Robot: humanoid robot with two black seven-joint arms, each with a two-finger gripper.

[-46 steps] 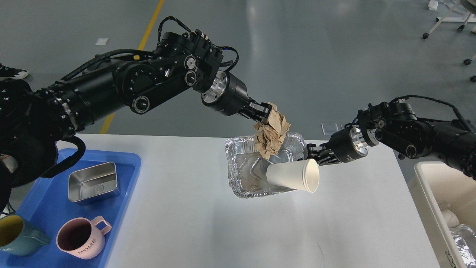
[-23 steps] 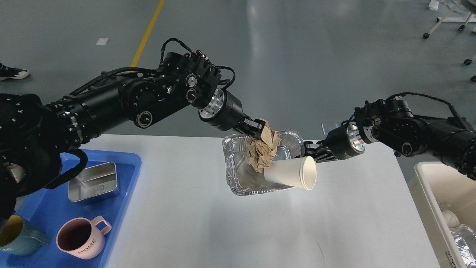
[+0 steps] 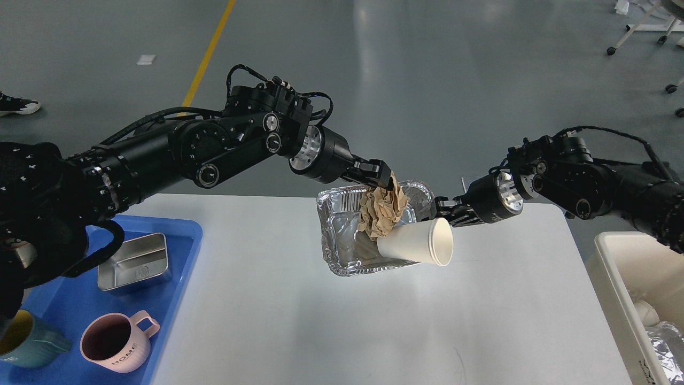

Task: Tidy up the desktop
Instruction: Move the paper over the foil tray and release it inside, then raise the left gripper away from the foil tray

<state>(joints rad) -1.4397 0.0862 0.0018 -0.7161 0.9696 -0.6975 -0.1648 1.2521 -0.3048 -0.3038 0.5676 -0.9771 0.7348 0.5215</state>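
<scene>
Head view, read from the left: a blue tray (image 3: 181, 235) is seen at the near left corner of the desktop (image 3: 299, 321), holding a steel tin (image 3: 133, 263), a pink mug (image 3: 113, 342) and a teal mug (image 3: 26, 342). The left gripper (image 3: 386, 181) is closed on a crumpled brown paper ball (image 3: 382, 209), which over the last second has been lowered and drawn slightly leftward, so that it now hangs partly inside the foil tray (image 3: 342, 235) rather than above its rim. The foil tray, tilted with its opening toward the camera, has been raised a little and shifted left in the same interval. A white paper cup (image 3: 417, 241) lies on its side in the tray, mouth to the right. The right gripper (image 3: 441, 209) is set at the tray's far right rim and appears clamped on it, though the fingers are partly hidden. The rubbish is judged to be in the course of consolidation into one container, for transfer to the cream bin (image 3: 614, 278) at the right edge. The desktop lies below both grippers, apart from them, bare beneath the tray.
</scene>
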